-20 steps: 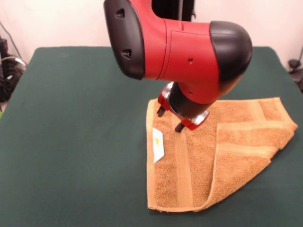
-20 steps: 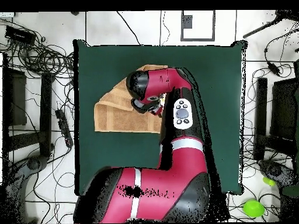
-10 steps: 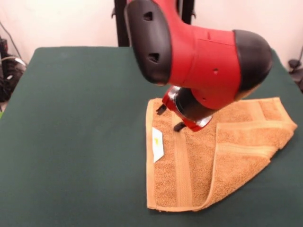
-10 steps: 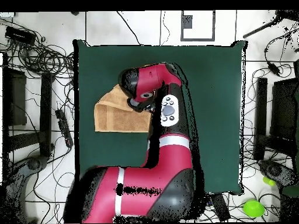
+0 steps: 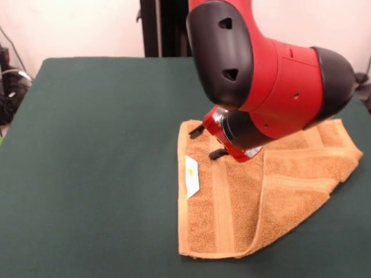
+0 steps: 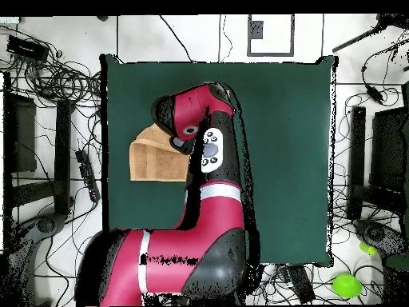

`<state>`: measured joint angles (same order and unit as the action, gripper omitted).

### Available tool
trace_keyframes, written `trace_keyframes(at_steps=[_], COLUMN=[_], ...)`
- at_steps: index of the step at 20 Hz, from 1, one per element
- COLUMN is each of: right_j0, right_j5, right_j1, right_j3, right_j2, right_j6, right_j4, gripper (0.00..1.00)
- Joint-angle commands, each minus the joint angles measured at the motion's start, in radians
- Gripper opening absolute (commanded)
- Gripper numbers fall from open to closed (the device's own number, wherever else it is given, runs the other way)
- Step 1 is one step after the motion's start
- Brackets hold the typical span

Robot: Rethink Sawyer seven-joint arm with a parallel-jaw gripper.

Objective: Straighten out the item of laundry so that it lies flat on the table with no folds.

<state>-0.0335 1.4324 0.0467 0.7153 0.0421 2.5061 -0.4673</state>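
From the front, the small tan-orange terry towel [image 5: 243,197] lies on the dark green cloth tabletop [image 5: 93,145] with its right part folded over. A small white tag [image 5: 192,175] shows near its left edge. The red and black arm's fingers [image 5: 207,142] stand apart, empty, over the towel's top left part.

From overhead, the arm [image 6: 204,160] hides much of the towel [image 6: 152,160], which lies on the tabletop's [image 6: 279,128] left side
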Motion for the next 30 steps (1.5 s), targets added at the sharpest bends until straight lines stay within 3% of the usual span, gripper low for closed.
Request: trace_keyframes(at_steps=[1,8,30], right_j0=[0.03,0.078,0.101], right_j5=[0.047,0.071,0.009], right_j1=[-0.13,-0.093,-0.059], right_j3=[0.086,0.168,0.247], right_j2=[0.03,-0.027,0.015], right_j6=[-0.251,-0.249,-0.252], right_j4=[-0.123,-0.016,-0.077], gripper=[1.0,1.0,1.0])
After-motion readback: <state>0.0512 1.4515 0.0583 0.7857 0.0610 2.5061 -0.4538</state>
